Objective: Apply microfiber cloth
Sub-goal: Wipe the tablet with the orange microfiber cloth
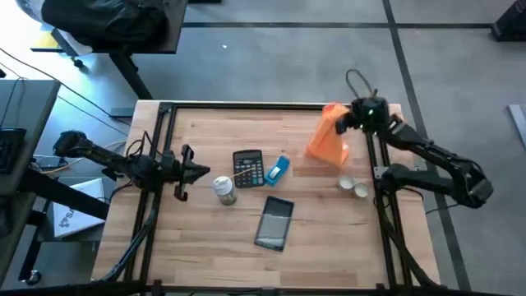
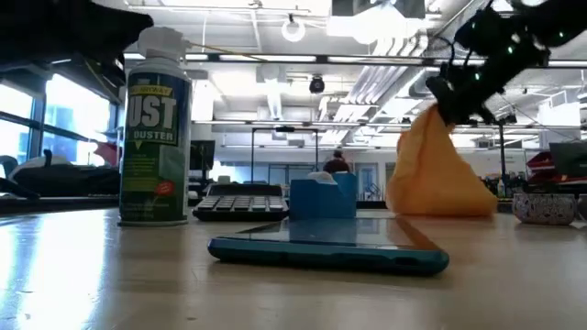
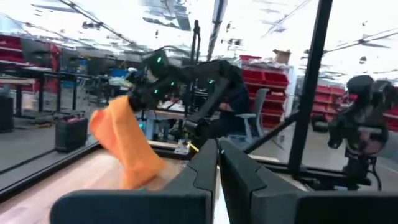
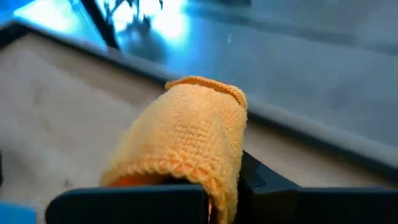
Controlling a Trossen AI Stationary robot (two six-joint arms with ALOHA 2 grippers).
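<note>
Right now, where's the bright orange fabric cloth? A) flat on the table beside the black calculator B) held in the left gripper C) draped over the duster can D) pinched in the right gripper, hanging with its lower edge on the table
D: the right gripper is shut on the top of the bright orange fabric cloth, which hangs down to the wooden table in the low view; the left gripper sits shut far off, near the calculator.

Right gripper (image 1: 339, 119) raised over the wooden table's (image 1: 197, 247) far right corner, fingers clamped on the soft bright orange microfiber cloth (image 1: 327, 140). Left gripper (image 1: 200, 170) low at table's left side, fingers together.
</note>
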